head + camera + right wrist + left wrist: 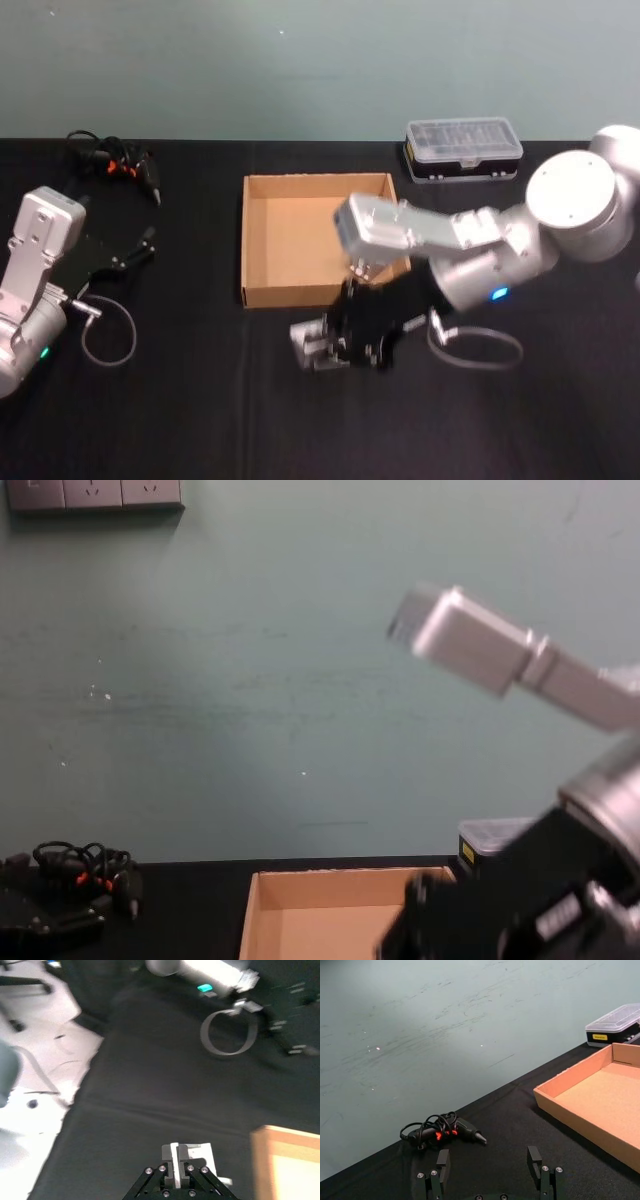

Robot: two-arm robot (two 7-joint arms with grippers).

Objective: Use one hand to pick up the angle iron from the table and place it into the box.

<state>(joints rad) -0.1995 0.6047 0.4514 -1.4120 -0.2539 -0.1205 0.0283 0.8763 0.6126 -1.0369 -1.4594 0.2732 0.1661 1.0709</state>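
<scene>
Premises assessed as a robotics laboratory or test bench.

Grounds:
- A wide table (200,420) is covered in matte black and set hard against a plain teal painted wall (250,680). The wall is scuffed and marked.
- A row of socket plates (95,494) is fixed high on that wall, at 11 o'clock in the chest view.
- Two silver-grey jointed machine arms stand over the surface. In the head view the left arm (35,270) is at 9 o'clock and the right arm (470,235) at 3 o'clock.
- Bench stock in the head view:
  - a clear-lidded parts organiser (463,148) at 1 o'clock
  - a corded black hand tool with orange parts (115,160) at 10 o'clock
  - an open cardboard box (256,240) near centre
</scene>
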